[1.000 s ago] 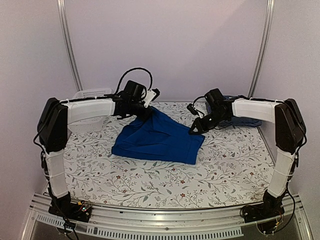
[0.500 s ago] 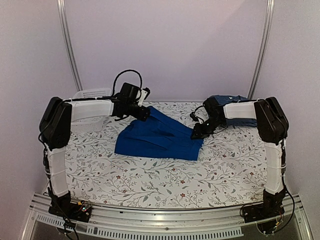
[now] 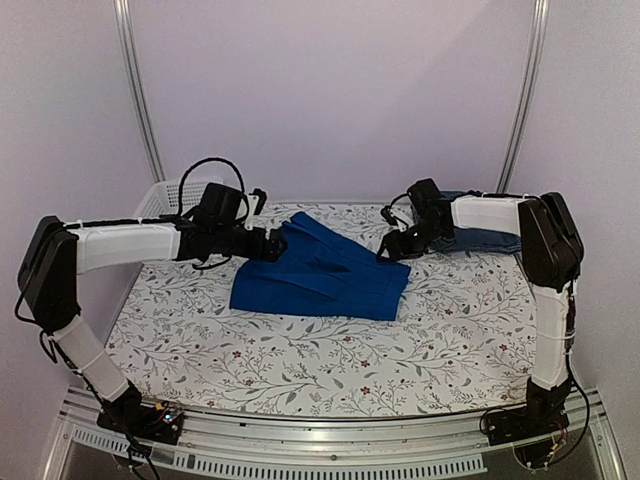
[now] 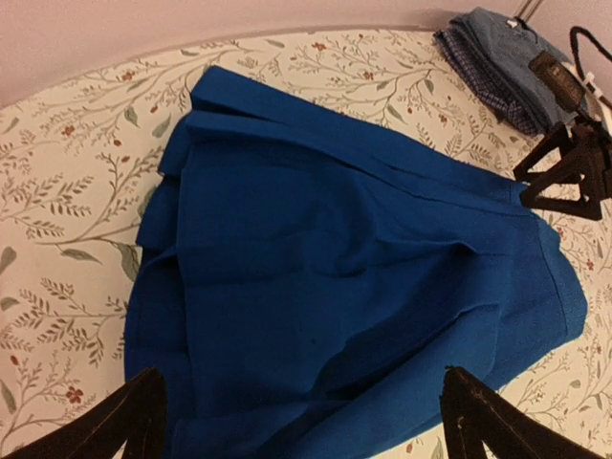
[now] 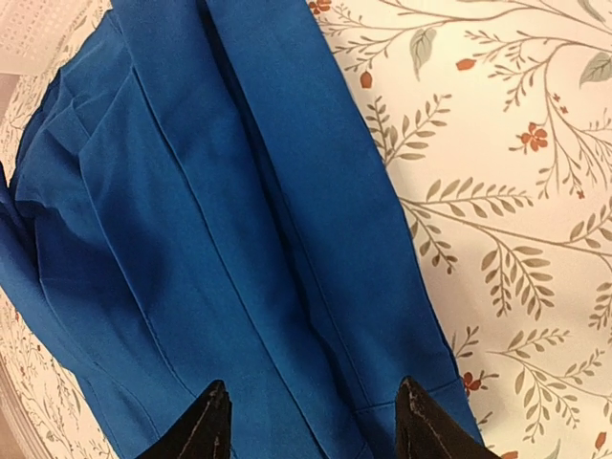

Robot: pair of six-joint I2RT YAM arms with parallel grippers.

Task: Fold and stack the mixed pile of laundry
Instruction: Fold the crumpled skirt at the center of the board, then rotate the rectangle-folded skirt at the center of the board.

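Note:
A bright royal-blue garment (image 3: 320, 275) lies loosely spread and rumpled on the flowered tablecloth at mid-table. My left gripper (image 3: 272, 243) hovers at its left edge, jaws wide open and holding nothing. In the left wrist view the garment (image 4: 344, 268) fills the frame between the spread fingers (image 4: 124, 426). My right gripper (image 3: 388, 252) is at the garment's far right corner, open; in the right wrist view its fingertips (image 5: 210, 421) stand apart just over the blue cloth (image 5: 220, 239). A stack of folded blue garments (image 3: 480, 238), with a checked shirt (image 4: 497, 67) in it, sits at the back right.
A white mesh basket (image 3: 165, 195) stands at the back left corner, behind my left arm. The flowered tablecloth (image 3: 320, 360) spreads in front of the garment towards the arm bases. Metal frame posts (image 3: 135, 90) rise at both back corners.
Both grippers have opened and let go of the royal-blue garment, which has settled rumpled. My left arm has drawn back to the left; the right gripper has barely moved.

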